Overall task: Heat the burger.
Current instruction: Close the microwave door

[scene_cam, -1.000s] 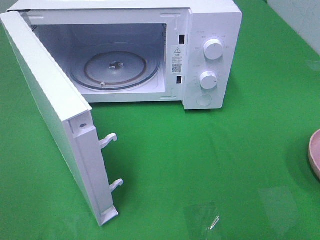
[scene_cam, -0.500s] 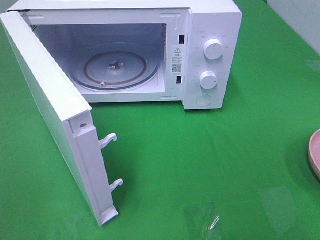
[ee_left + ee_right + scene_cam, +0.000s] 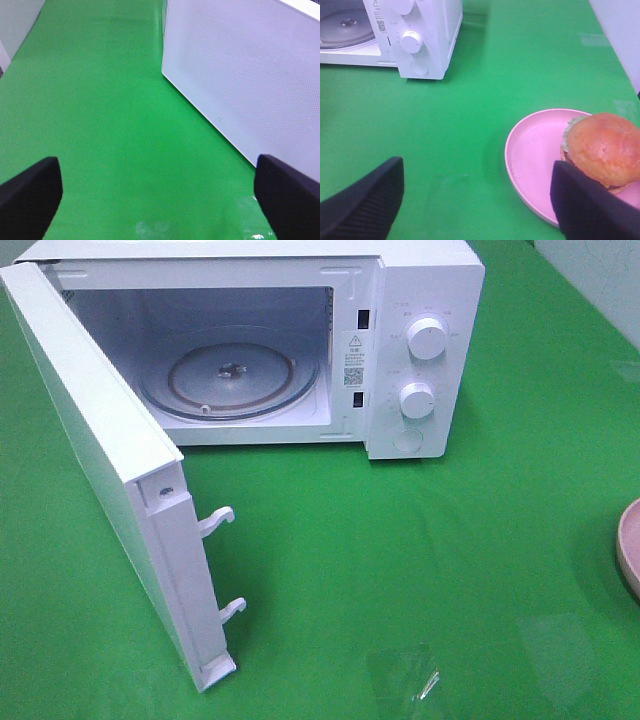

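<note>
Nothing shifted in the high view over the last second: white microwave (image 3: 300, 340) door (image 3: 110, 490) open, glass turntable (image 3: 230, 375) bare. Right gripper (image 3: 475, 200) open, narrowing slightly, glossy golden-brown burger (image 3: 602, 147) on pink round plate (image 3: 535, 155) just beyond one finger. Left gripper (image 3: 157, 192) wide open, empty. Pickup not yet begun.

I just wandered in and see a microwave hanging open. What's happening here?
A two-armed robot is partway through heating a burger. The microwave door is wide open and its glass turntable is bare. The burger sits on a pink plate off to the right. The right gripper hangs open near it, holding nothing; the left gripper is open beside the door.
</note>
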Action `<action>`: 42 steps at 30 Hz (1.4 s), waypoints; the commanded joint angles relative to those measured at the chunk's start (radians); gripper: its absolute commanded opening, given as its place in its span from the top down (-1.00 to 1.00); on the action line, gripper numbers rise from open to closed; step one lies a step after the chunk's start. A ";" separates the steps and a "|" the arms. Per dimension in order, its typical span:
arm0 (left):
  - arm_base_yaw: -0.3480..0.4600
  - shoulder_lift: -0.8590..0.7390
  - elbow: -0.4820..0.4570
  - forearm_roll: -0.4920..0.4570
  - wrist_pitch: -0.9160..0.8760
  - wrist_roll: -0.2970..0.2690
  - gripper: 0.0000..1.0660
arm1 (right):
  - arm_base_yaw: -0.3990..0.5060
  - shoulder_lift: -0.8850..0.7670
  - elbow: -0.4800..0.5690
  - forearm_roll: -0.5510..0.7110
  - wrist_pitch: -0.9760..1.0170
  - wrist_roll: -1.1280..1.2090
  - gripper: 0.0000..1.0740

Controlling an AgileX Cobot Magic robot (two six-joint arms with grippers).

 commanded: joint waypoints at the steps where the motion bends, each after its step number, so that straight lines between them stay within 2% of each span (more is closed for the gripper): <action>1: 0.001 -0.015 -0.001 0.000 -0.013 0.000 -0.84 | -0.004 -0.027 0.002 0.005 -0.014 -0.015 -0.42; 42: 0.001 -0.015 -0.001 -0.002 -0.013 0.000 -0.84 | -0.004 -0.027 0.002 0.005 -0.014 -0.014 -0.42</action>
